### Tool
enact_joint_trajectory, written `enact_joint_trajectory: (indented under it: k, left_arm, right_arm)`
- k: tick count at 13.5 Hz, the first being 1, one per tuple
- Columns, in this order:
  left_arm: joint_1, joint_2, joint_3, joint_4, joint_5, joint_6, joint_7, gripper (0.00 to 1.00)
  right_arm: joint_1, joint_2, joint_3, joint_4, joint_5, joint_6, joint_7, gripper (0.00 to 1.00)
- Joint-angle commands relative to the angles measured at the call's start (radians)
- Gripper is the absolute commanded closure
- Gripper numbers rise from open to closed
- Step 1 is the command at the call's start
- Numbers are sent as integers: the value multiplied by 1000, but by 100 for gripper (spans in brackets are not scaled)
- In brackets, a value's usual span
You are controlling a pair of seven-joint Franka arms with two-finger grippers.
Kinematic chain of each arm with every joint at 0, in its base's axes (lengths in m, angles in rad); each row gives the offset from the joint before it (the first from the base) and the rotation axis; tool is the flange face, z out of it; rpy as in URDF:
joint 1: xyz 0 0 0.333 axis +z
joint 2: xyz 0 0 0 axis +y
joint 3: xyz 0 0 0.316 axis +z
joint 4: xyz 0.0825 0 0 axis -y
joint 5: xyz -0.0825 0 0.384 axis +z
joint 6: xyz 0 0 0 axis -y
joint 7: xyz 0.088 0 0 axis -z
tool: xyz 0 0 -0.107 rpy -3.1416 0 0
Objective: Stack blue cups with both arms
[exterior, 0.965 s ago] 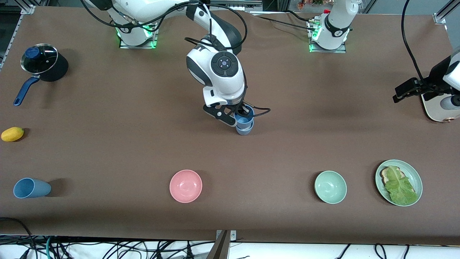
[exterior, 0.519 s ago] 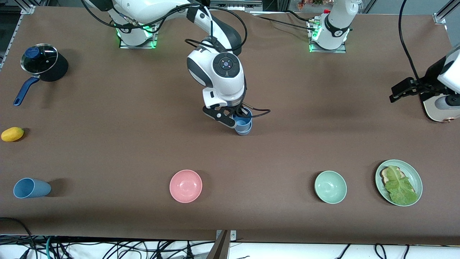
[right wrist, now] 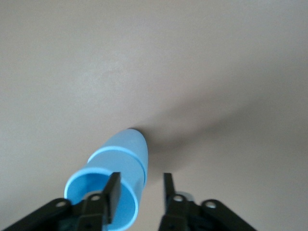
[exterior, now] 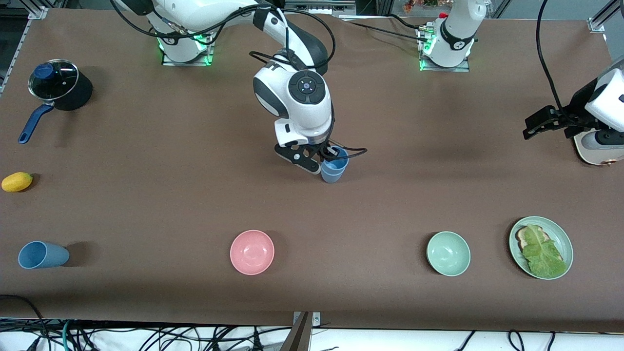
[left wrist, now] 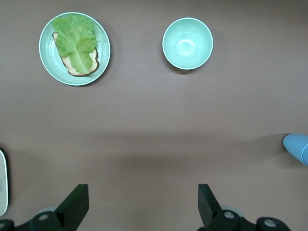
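Front view: the right gripper [exterior: 325,157] is at the table's middle, at the rim of two nested blue cups [exterior: 333,170] standing on the table. A third cup [exterior: 41,255] lies on its side at 8 o'clock, near the table's left end. The left gripper [exterior: 538,124] waits at 3 o'clock.

Left wrist view: its fingers [left wrist: 74,207] are spread wide, holding nothing, over bare table [left wrist: 154,144].

Right wrist view: the gripper [right wrist: 141,192] is slack, one finger [right wrist: 113,192] inside the rim, one outside.
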Motion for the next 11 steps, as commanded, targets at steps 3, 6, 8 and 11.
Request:
enact_joint_trajectory:
  k: [3,6,8,11]
  left_arm:
    - [-6,2,6,12,2,-10,22,0]
    - [-4,5,4,31,2,-10,21,0]
    - [-4,5,4,31,2,-10,21,0]
    - [-4,5,4,31,2,-12,21,0]
  right_arm:
    - [-105,-52,-7,48,-4,-125,-172,26]
    - [-246,-95,-7,47,11,-209,-444,24]
    - [-338,-130,-10,45,39,-281,-629,11]
    - [-457,-193,-10,36,65,-356,-769,0]
